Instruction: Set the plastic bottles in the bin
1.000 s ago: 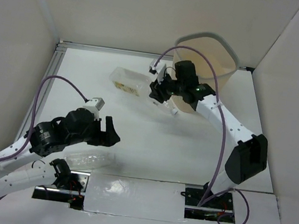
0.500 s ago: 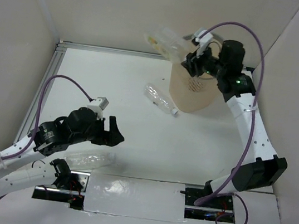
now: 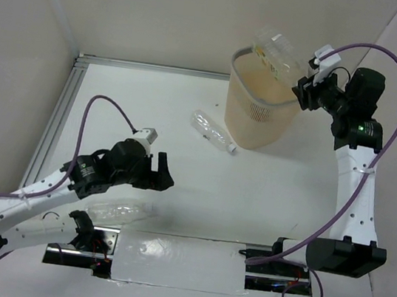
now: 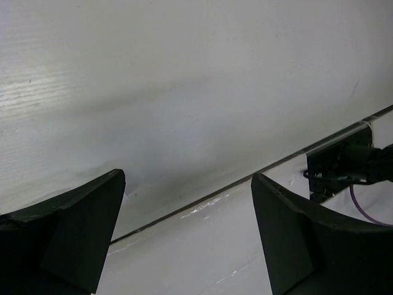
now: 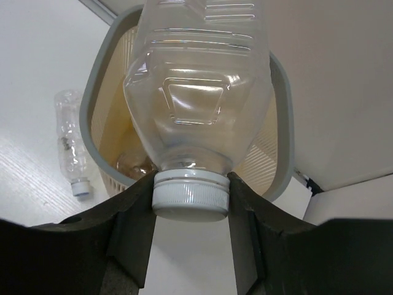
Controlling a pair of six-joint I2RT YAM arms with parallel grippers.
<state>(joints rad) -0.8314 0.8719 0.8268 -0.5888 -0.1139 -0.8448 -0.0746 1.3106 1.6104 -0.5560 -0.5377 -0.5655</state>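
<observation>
Lowest in the overhead view, left of centre, a clear bottle (image 3: 120, 210) lies on its side on the white table (image 3: 250, 201), partly under the left arm. Just above it the left gripper (image 3: 160, 174) hangs released, jaws spread wide; its wrist view shows only bare table between the dark fingers (image 4: 73, 227). Toward mid-frame a second bottle (image 3: 212, 131) lies flat, cap toward the lower right, just beside the left wall of the bin (image 3: 259, 120), which stands upright at upper centre-right. By the bin's upper-right rim the right gripper (image 3: 302, 89) is clenched on the white-capped neck of a third bottle (image 3: 276, 52), whose body reaches out over the bin's open mouth.
</observation>
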